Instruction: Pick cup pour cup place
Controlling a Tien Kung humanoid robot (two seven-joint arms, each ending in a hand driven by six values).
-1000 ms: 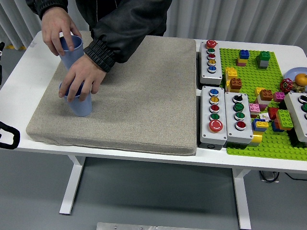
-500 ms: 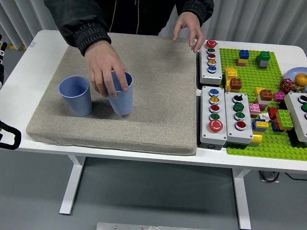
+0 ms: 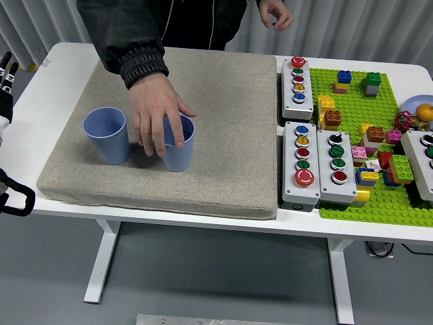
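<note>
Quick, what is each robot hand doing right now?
Left hand: only a sliver shows at the left edge; cannot be told.
Right hand: out of view.

Black jacket sleeve [image 3: 132, 42] with ribbed elastic cuff [image 3: 144, 66]

No text, label, brand or number can be read anywhere. The button boxes [image 3: 298, 88] right of the mat [image 3: 169, 135] carry only coloured buttons; any marks on them are too small to read.
</note>
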